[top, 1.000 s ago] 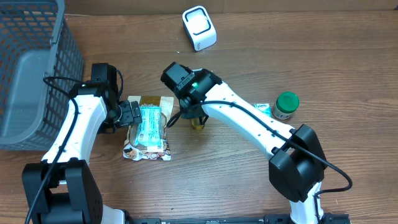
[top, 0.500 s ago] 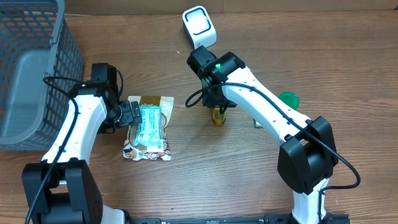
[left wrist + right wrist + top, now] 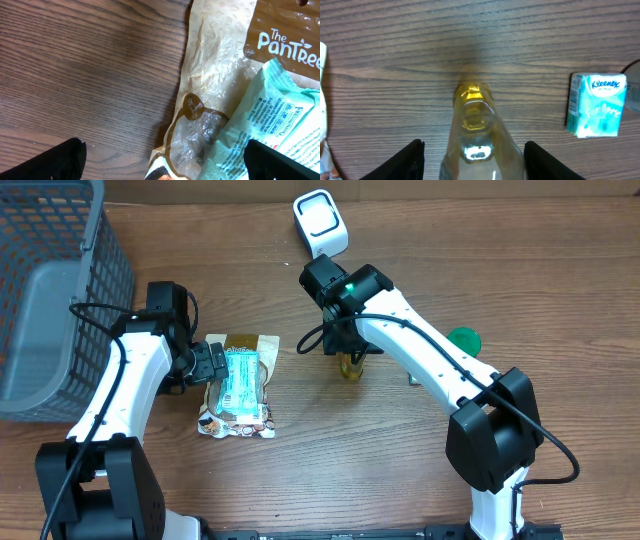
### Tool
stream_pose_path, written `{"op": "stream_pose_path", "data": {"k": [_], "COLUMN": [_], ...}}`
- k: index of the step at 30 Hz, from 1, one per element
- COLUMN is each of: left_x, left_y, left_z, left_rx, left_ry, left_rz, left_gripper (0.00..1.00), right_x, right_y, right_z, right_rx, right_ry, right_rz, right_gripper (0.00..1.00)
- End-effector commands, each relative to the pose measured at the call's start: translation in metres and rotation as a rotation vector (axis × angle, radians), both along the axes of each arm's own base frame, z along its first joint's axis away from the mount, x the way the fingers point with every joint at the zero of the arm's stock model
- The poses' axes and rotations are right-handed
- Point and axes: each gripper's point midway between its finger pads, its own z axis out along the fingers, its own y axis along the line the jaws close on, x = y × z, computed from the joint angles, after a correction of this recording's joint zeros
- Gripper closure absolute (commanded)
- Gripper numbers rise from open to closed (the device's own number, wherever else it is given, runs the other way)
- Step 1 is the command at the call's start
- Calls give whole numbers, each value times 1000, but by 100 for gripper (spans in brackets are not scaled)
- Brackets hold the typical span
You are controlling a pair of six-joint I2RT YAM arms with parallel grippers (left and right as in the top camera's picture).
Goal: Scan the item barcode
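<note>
Centrally, bottle (image 3: 474,125) of yellow liquid between right jaws standing apart, left jaws wide apart over snack pouch (image 3: 215,75)

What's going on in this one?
Two arms work at a wooden table. The right gripper straddles a small yellow bottle a little short of the white scanner; its jaws stand off the bottle, so it does not look clamped. The left gripper hangs wide open over a teal packet lying on a brown snack pouch, gripping neither. Nothing is held up to the scanner.
</note>
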Motion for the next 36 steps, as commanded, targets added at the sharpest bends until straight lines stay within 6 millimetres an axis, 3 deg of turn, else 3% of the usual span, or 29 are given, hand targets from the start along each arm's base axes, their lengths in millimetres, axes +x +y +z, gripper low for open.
{"op": "stream_pose_path", "data": {"k": [1,17,26,36], "left_x": [4,4,4,4], "left_y": [-3,-3,-3,-3], "left_z": [3,3,3,3], "left_rx": [-6,-6,-6,-6], "left_ry": [-8,-8,-8,-8], "left_rz": [-16,-16,-16,-16], "left_gripper": [1,1,1,0], "right_x": [-1,1,0,-9], "right_y": [1,0,1,-1], "right_z": [17,19,22,69], "right_rx": [30,26,32,107], "right_ry": [-38,-51,-52,-124], "right_rz": [4,3,24,51], "right_gripper": [40,67,72,72]}}
